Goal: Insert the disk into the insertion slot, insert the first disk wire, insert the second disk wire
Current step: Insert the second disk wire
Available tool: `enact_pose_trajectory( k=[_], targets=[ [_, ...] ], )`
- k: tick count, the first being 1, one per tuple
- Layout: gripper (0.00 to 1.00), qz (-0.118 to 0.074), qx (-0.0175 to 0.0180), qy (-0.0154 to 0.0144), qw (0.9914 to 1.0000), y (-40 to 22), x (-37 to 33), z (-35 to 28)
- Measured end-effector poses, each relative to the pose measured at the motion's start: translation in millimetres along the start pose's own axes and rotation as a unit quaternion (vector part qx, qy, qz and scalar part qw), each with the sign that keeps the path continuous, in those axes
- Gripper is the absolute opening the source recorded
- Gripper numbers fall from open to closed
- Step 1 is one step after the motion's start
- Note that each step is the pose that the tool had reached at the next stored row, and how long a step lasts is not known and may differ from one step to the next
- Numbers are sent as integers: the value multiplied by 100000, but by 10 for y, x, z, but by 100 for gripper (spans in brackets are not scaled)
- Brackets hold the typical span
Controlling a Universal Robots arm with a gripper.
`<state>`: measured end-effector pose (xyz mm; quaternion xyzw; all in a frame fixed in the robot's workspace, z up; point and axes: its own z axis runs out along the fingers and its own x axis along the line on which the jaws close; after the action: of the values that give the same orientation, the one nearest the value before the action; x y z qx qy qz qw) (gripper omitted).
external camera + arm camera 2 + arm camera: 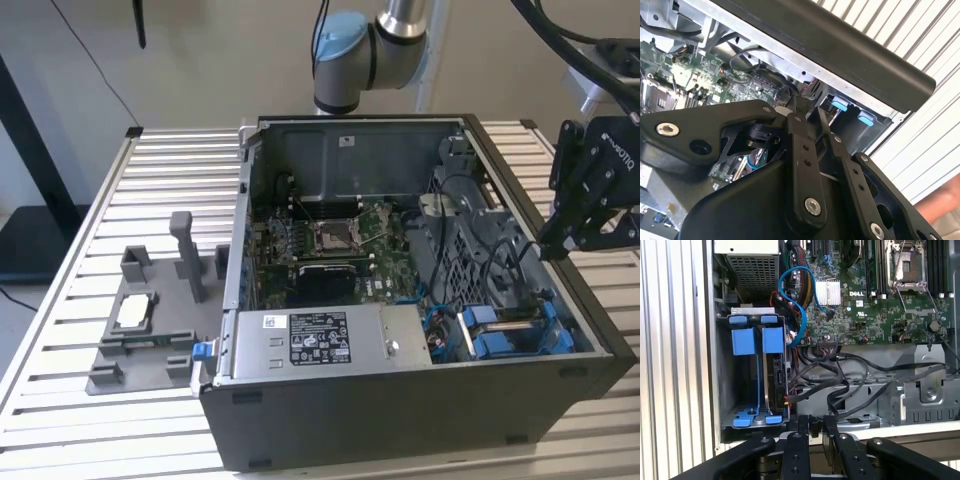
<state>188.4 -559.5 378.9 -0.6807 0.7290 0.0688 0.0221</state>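
Note:
The disk (775,374) stands edge-on in its blue frame inside the insertion slot (725,390), a dark bay with blue tabs (756,319) at its edge. In the exterior view the same insertion slot (560,345) lies in the near right corner of the open computer case. Black wires (812,385) run up to the disk's side, and a blue wire (801,315) loops from the board. My gripper (552,247) hovers over the case's right wall, above the cables. In both wrist views the gripper (816,427) (808,116) looks shut, its fingers narrowly apart with nothing seen between them.
The silver labelled power-supply box (320,338) fills the case's front. The motherboard (330,240) lies behind it. On the exterior view's left stands a grey fixture (160,330) carrying a small silver chip (135,312). The slatted table (70,300) surrounds the case.

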Motion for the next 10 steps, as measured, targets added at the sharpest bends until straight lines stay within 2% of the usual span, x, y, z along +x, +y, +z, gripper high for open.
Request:
enact_pose_trajectory(
  k=[6, 7, 10],
  targets=[
    [25, 13, -100, 4, 100000, 0, 0, 0],
    [18, 14, -116, 5, 100000, 0, 0, 0],
    [16, 22, -165, 12, 100000, 0, 0, 0]
  ],
)
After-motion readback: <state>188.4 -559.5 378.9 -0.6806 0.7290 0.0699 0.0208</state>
